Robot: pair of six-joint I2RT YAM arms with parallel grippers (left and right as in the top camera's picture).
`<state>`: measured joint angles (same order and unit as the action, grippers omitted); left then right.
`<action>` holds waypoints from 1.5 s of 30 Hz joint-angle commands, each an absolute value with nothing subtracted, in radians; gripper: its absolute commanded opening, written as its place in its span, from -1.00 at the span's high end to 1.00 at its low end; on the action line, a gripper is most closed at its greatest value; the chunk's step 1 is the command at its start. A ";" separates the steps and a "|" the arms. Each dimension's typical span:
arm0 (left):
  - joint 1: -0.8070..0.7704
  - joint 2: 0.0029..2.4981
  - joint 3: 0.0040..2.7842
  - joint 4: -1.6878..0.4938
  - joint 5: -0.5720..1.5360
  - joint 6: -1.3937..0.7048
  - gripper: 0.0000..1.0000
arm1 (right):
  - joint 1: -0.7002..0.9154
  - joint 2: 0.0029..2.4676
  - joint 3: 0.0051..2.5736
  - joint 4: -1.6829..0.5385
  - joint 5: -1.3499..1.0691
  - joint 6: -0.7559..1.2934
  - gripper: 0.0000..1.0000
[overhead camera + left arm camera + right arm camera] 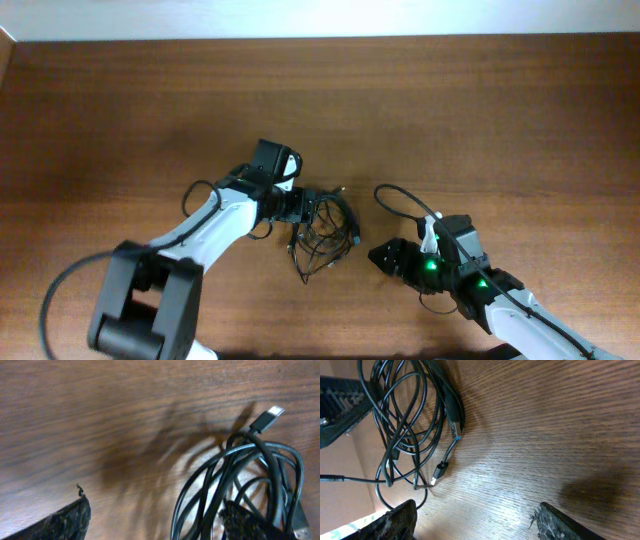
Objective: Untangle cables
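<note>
The left arm (210, 228) reaches in from the lower left and the right arm (515, 315) from the lower right, with the left gripper (308, 206) and the right gripper (378, 255) pointing toward each other, fingers spread wide apart.

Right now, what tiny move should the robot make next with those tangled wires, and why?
Probably ease the right end effector toward the small plug: it is open and holds nothing, the cables lie bunched just beyond it, and that plug sticks out loose at the tangle's edge.
</note>
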<state>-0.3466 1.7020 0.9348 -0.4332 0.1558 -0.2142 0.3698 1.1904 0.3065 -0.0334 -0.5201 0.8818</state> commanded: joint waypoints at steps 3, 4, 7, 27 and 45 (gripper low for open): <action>-0.337 1.774 0.953 -0.397 0.191 -0.181 1.00 | 0.366 1.190 0.304 -0.075 -0.508 0.818 -0.54; -0.329 1.694 1.018 -0.459 0.214 -0.181 1.00 | 0.366 1.181 0.327 -0.072 -0.543 0.692 -0.52; -0.334 1.439 1.052 -0.516 0.273 -0.101 1.00 | 0.366 1.110 0.430 -0.072 -0.622 0.651 -0.52; -0.326 1.245 1.046 -0.441 1.301 0.127 1.00 | 0.476 1.216 0.564 -0.081 -0.119 0.805 0.29; -0.003 1.245 1.028 -0.749 -0.244 -0.479 1.00 | 0.476 0.698 0.565 -0.332 -0.201 0.427 0.92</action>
